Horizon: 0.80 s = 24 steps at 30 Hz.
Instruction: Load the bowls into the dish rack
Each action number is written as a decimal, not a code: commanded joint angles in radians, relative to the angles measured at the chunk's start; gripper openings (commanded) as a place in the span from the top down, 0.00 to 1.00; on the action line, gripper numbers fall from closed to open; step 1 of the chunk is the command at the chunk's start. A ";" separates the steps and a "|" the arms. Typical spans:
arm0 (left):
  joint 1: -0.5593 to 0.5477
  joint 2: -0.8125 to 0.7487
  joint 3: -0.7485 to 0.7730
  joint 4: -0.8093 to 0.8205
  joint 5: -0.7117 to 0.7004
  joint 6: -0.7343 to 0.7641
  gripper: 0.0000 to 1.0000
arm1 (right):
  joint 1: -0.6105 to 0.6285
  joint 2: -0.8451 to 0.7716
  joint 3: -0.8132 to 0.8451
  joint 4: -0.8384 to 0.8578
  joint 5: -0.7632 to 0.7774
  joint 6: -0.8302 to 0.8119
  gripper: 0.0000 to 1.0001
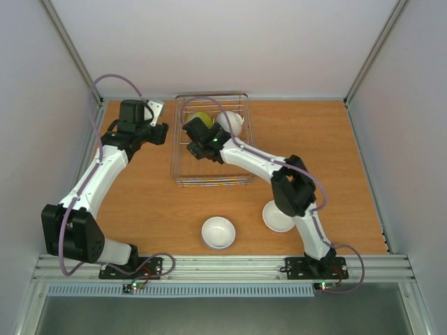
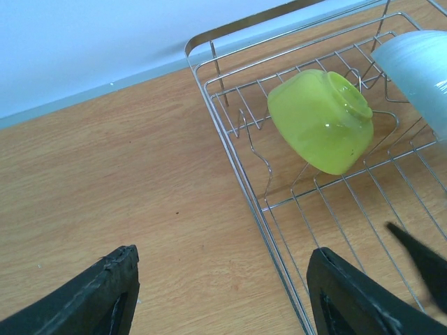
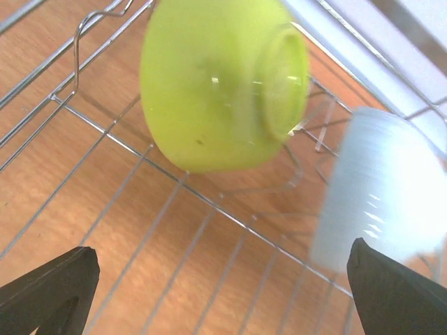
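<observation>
The table (image 1: 140, 195) carries the dish rack (image 1: 211, 183) at its far middle. The right end effector (image 3: 220, 251) hangs over the rack, spread wide and empty. The left end effector (image 2: 223, 255) hovers just left of it, only partly open. Inside lie a tipped yellow-green bowl (image 2: 321, 118) and a pale bowl (image 1: 231, 123). A white bowl (image 1: 218, 232) and a second white bowl (image 1: 276, 222) sit on the table nearer the arm bases.

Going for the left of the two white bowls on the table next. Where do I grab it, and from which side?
Take the white bowl by its rim, coming straight down from above: it sits upright, mouth up, so one finger can go inside and one outside the wall.
</observation>
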 commanded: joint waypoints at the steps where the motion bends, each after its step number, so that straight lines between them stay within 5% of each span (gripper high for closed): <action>1: 0.002 0.015 -0.005 0.039 0.016 -0.007 0.33 | 0.000 -0.218 -0.160 0.091 -0.040 0.069 0.01; 5: 0.002 0.029 -0.002 0.029 0.070 -0.019 0.33 | -0.002 -0.384 -0.316 0.013 -0.026 0.171 0.02; 11: 0.002 0.085 0.032 -0.019 0.205 -0.051 0.34 | -0.004 -0.657 -0.584 -0.126 -0.014 0.380 0.20; 16: -0.006 0.115 0.045 -0.042 0.314 -0.083 0.35 | -0.005 -0.835 -0.743 -0.291 -0.004 0.631 0.25; 24: -0.095 0.142 0.052 -0.055 0.344 -0.097 0.37 | -0.013 -1.154 -1.029 -0.503 0.008 0.992 0.41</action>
